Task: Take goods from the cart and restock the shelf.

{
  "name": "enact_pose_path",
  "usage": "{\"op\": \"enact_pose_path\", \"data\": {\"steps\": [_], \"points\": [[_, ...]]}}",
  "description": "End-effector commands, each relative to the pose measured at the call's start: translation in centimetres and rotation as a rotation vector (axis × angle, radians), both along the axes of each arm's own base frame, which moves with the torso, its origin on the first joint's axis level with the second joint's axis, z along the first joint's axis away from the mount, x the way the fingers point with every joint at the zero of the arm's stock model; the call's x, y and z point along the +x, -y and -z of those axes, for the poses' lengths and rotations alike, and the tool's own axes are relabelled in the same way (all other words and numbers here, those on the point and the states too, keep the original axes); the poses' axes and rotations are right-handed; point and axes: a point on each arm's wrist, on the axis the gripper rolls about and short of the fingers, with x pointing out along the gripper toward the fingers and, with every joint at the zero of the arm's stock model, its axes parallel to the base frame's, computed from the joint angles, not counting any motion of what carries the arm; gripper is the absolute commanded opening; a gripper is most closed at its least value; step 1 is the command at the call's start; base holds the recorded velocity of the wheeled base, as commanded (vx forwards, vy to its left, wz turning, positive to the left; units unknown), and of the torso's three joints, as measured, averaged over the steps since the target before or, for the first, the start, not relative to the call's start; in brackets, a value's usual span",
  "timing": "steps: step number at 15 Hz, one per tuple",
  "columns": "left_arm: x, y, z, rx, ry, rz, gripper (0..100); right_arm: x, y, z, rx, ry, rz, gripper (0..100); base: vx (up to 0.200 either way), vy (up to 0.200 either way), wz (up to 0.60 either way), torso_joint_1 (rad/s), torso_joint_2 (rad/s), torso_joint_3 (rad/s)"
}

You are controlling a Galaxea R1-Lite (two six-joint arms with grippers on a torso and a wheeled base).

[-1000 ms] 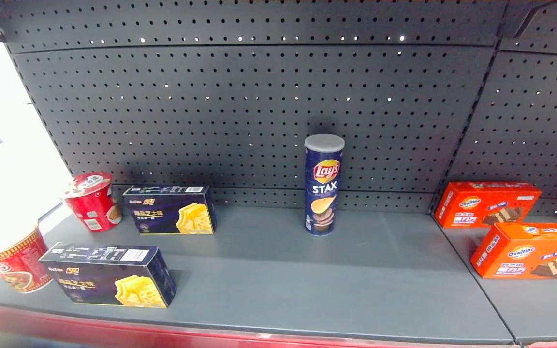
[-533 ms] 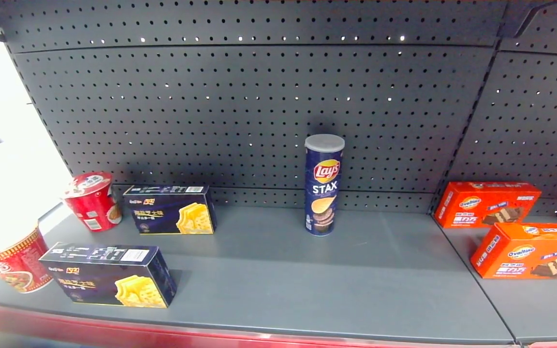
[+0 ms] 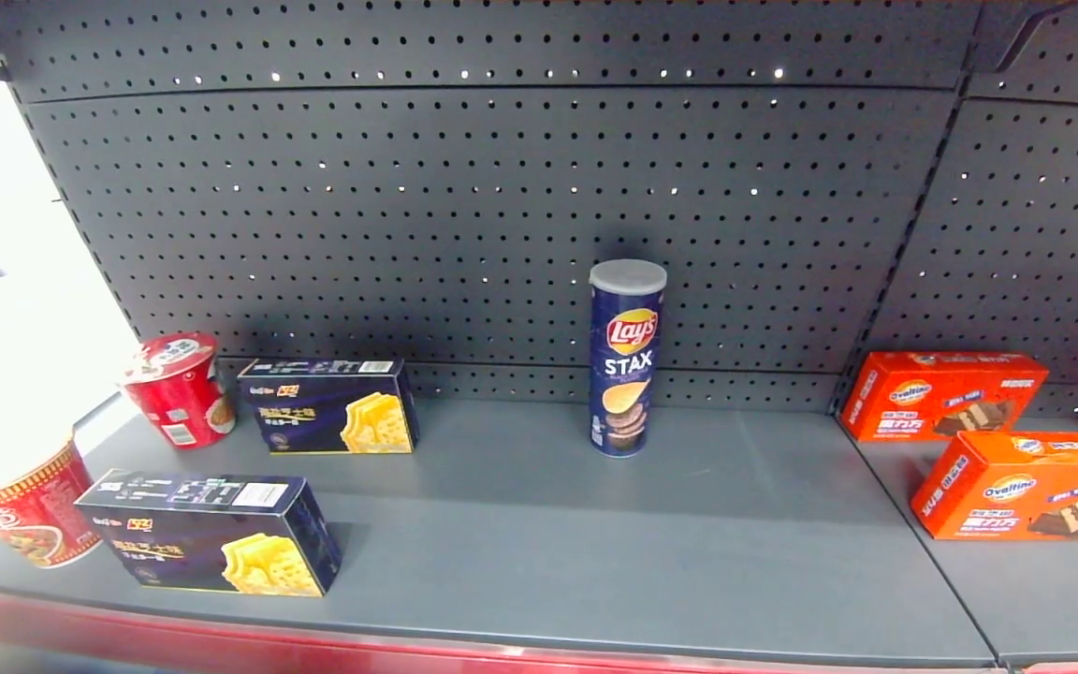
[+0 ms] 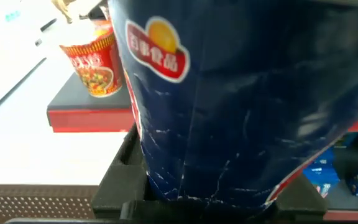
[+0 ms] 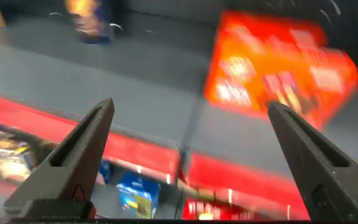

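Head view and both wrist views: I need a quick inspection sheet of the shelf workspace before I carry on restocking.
Surface: grey shelf board with a red front lip.
Job's things: chip can upright at the back centre; two cracker boxes and two noodle cups on the left; two orange boxes in the right bay; blue package held close to the left wrist camera.
Clutter: nothing seen.
Tools: left tool shut on the blue package; right tool open and empty, facing the shelf's front edge.
Cables: nothing seen.
Surroundings: perforated back panel behind the goods.
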Motion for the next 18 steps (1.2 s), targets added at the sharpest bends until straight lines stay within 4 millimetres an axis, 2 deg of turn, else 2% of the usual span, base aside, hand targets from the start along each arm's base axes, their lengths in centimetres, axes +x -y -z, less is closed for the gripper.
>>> {"op": "enact_pose_path", "data": {"steps": [1,2,5,6,8,10,11,13,15,18], "points": [[-0.2,0.0,1.3,-0.003,0.013,0.003,0,3.0,-0.8,-4.0,-0.012,-0.066,-0.176,100,0.000,0.000,0.00,0.000,0.00,0.000],[-0.1,0.0,1.5,-0.003,0.005,0.001,0,3.8,-1.1,-4.8,-0.015,-0.084,-0.205,100,0.000,0.000,0.00,0.000,0.00,0.000],[0.1,0.0,1.4,-0.006,-0.004,0.004,0,8.0,-2.5,-6.0,0.033,-0.242,-0.247,100,0.000,0.000,0.00,0.000,0.00,0.000],[0.0,0.0,1.4,-0.008,-0.001,0.003,0,8.7,-2.8,-6.3,0.043,-0.264,-0.260,100,0.000,0.000,0.00,0.000,0.00,0.000],[0.1,0.0,1.5,-0.026,-0.004,0.000,0,13.1,-4.6,-7.7,0.055,-0.316,-0.285,100,0.000,0.000,0.00,0.000,0.00,0.000],[0.1,0.0,1.5,-0.028,-0.004,0.000,0,17.3,-6.2,-8.4,0.066,-0.254,-0.303,100,0.000,0.000,0.00,0.000,0.00,0.000],[0.1,0.0,1.5,-0.028,-0.006,-0.001,0,18.4,-6.6,-8.5,0.069,-0.232,-0.309,100,0.000,0.000,0.00,0.000,0.00,0.000],[0.1,0.0,1.4,-0.029,-0.004,0.003,0,22.5,-8.1,-9.4,0.075,-0.195,-0.363,100,0.000,0.000,0.00,0.000,0.00,0.000],[0.0,0.0,1.4,-0.029,-0.003,0.003,0,24.2,-8.9,-9.4,0.075,-0.204,-0.416,100,0.000,0.000,0.00,0.000,0.00,0.000],[0.0,0.0,1.4,-0.054,-0.002,0.004,0,26.5,-9.5,-7.2,-0.004,-0.247,-0.483,100,0.000,0.000,0.00,0.000,0.00,0.000]]}}
